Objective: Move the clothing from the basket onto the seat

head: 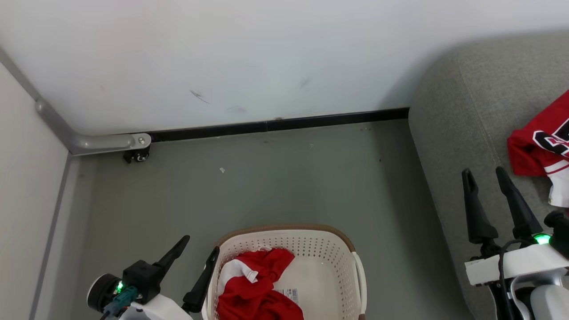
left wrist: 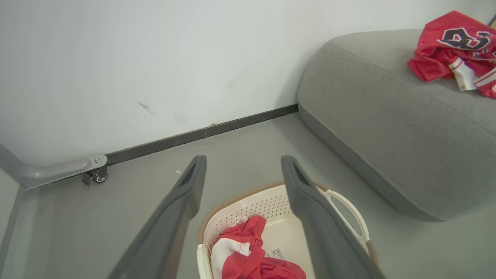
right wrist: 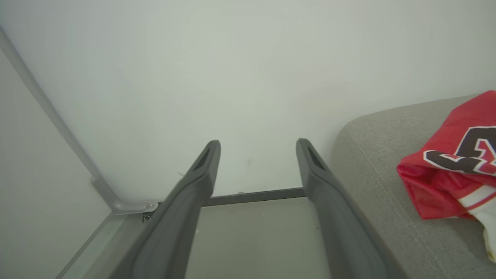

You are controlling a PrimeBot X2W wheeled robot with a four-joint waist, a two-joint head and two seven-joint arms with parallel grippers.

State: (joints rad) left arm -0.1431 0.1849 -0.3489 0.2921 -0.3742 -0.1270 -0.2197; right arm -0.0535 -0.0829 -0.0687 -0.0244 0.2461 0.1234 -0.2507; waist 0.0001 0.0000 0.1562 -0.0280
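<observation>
Head view: grey floor (head: 266, 178) between basket (head: 284, 229) and seat (head: 462, 111), castor (head: 138, 155) at wall (head: 266, 58).

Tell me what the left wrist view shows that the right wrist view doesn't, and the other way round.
The left wrist view adds the basket on the floor, with a red and white garment bunched inside, seen between the fingers of the open left pincer. The right wrist view adds the open, empty right pincer, pointing at the wall. Both share the grey seat with the other red garment lying on it, the wall, the dark skirting and the grey bracket in the corner.
</observation>
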